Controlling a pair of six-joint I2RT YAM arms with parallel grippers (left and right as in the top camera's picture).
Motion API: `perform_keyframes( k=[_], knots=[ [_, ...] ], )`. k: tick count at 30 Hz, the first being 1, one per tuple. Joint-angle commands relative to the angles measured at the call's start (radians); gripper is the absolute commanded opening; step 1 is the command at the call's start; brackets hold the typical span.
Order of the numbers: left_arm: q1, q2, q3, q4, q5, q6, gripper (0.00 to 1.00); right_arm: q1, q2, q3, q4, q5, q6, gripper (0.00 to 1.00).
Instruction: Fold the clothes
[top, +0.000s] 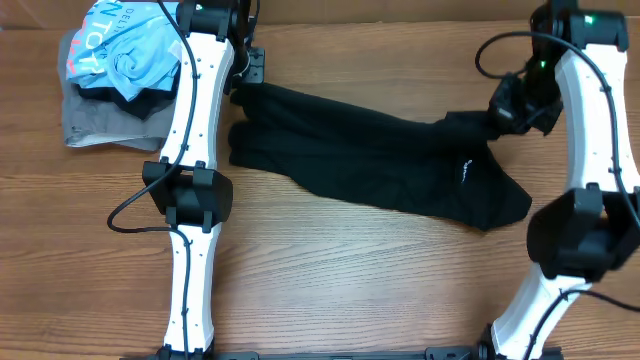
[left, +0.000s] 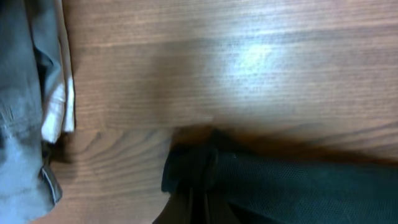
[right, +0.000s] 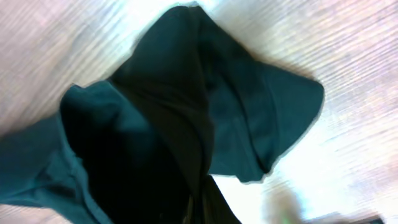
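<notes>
The black shirt (top: 380, 160) lies stretched across the table, bunched and folded lengthwise, with a small white logo (top: 465, 170) near its right part. My left gripper (top: 243, 88) is shut on the shirt's left end; in the left wrist view the fabric (left: 280, 186) runs right from the closed jaws (left: 199, 208). My right gripper (top: 505, 118) is shut on the shirt's right end and holds it lifted. In the right wrist view the cloth (right: 174, 124) hangs from the jaws (right: 202, 205).
A light blue garment with lettering (top: 125, 45) lies on a grey folded garment (top: 100, 125) at the back left, close to my left arm. The grey garment also shows in the left wrist view (left: 28, 93). Bare wooden table (top: 380, 290) lies in front.
</notes>
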Motion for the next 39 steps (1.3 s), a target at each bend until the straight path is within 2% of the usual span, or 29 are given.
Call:
perform_keyframes(
  k=[1,7,11,12,16,18,19,23,29,32,33,35,39],
  knots=[
    [0.007,-0.010,0.024,-0.018,-0.005,0.046,0.04,-0.005,-0.067,-0.185,0.054,0.027,0.005,0.04],
    [0.007,0.003,0.015,-0.045,-0.006,0.066,0.04,-0.010,-0.152,-0.521,0.237,-0.004,0.023,0.04],
    [0.007,0.026,-0.017,-0.031,-0.006,0.104,0.06,-0.008,-0.160,-0.623,0.325,-0.023,0.006,0.04],
    [0.006,0.031,-0.029,-0.027,-0.005,0.112,0.09,-0.007,-0.160,-0.636,0.340,-0.022,-0.001,0.04],
    [0.004,0.035,-0.118,-0.011,-0.005,0.148,0.35,-0.008,-0.160,-0.648,0.352,-0.023,-0.018,0.17],
    [0.004,0.035,-0.153,-0.018,-0.002,0.167,0.38,-0.009,-0.161,-0.648,0.358,-0.023,-0.020,0.22],
    [0.004,0.035,-0.165,-0.024,-0.002,0.169,0.41,-0.009,-0.161,-0.647,0.359,-0.023,-0.022,0.33],
    [0.012,0.035,-0.169,-0.047,0.003,0.171,0.49,-0.016,-0.161,-0.615,0.343,-0.033,-0.061,0.53],
    [0.039,0.035,-0.171,-0.076,0.098,0.297,0.61,-0.028,-0.174,-0.565,0.330,-0.089,-0.114,0.61],
    [0.059,0.035,-0.185,-0.075,0.201,0.408,0.83,-0.028,-0.176,-0.565,0.337,-0.112,-0.143,0.66],
    [0.063,0.035,-0.194,-0.070,0.229,0.438,0.85,-0.028,-0.176,-0.565,0.340,-0.113,-0.148,0.67],
    [0.071,0.035,-0.221,-0.052,0.269,0.486,0.87,-0.028,-0.176,-0.565,0.345,-0.113,-0.154,0.71],
    [0.074,0.037,-0.307,0.024,0.276,0.509,0.86,-0.028,-0.176,-0.565,0.355,-0.113,-0.154,0.73]
  ],
)
